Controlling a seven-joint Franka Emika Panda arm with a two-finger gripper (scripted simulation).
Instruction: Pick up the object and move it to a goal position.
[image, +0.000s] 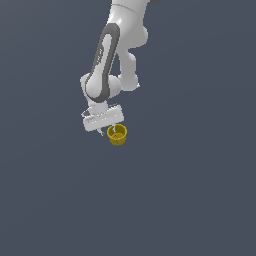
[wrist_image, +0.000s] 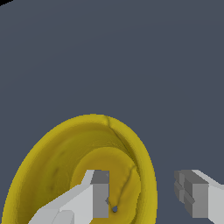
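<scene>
Yellow cup (image: 117, 135) sits under the hand (wrist_image: 146, 197), one finger (wrist_image: 98, 194) inside, one outside its wall, parted, not clamped.

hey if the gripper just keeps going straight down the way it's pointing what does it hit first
Probably the yellow cup: the gripper straddles its wall, one finger inside, so that fingertip would likely meet the cup's bottom first. Depth is unclear.

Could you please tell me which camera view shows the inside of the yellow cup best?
The wrist view: the yellow cup fills it, floor visible, one finger inside. The exterior view shows it small beneath the gripper.
</scene>
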